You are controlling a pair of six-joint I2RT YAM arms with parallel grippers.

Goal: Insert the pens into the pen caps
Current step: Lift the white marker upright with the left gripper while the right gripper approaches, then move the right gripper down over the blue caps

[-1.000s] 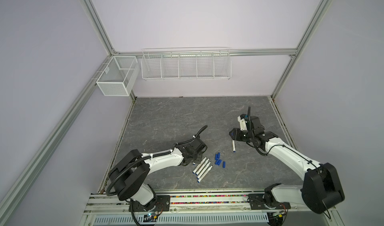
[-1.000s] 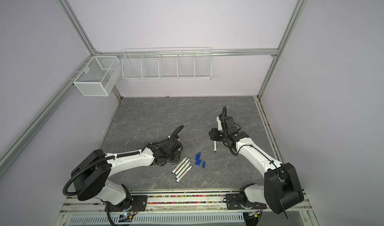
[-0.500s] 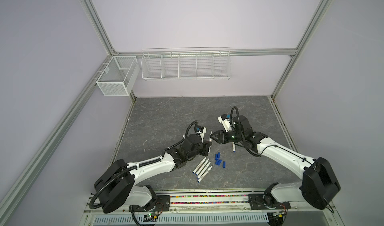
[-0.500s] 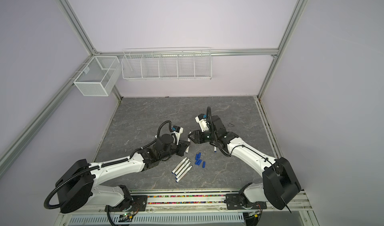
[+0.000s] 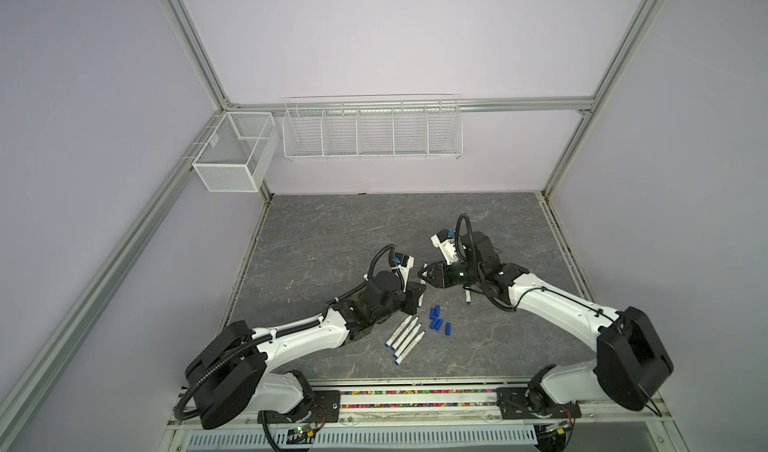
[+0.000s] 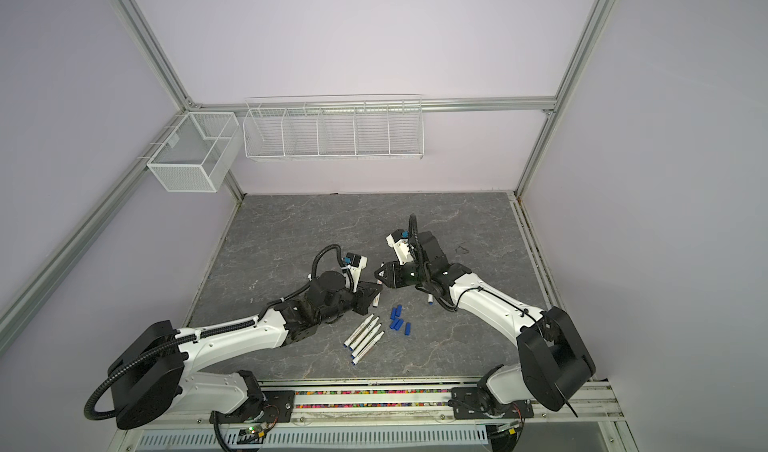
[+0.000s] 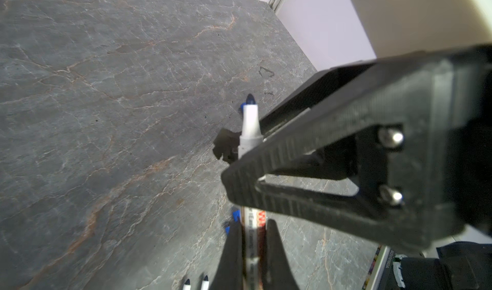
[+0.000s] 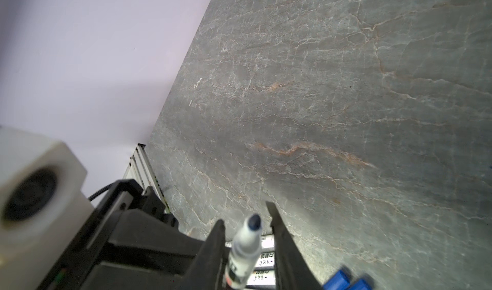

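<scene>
Grey mat (image 5: 353, 230) open toward far edge; left fingers (image 7: 232, 254) pinch pen (image 7: 250, 120)

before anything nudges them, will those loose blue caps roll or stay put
The pen caps are small cylinders lying on their sides on the flat table, so a nudge would probably roll them. Small plastic pieces, they are likely light. Clustered close, one pushed may shift neighbours.

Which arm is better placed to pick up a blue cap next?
Left, probably. The left gripper, shut on a pen, sits closest to the caps; the right gripper straddles that pen's tip end and could take it.
</scene>
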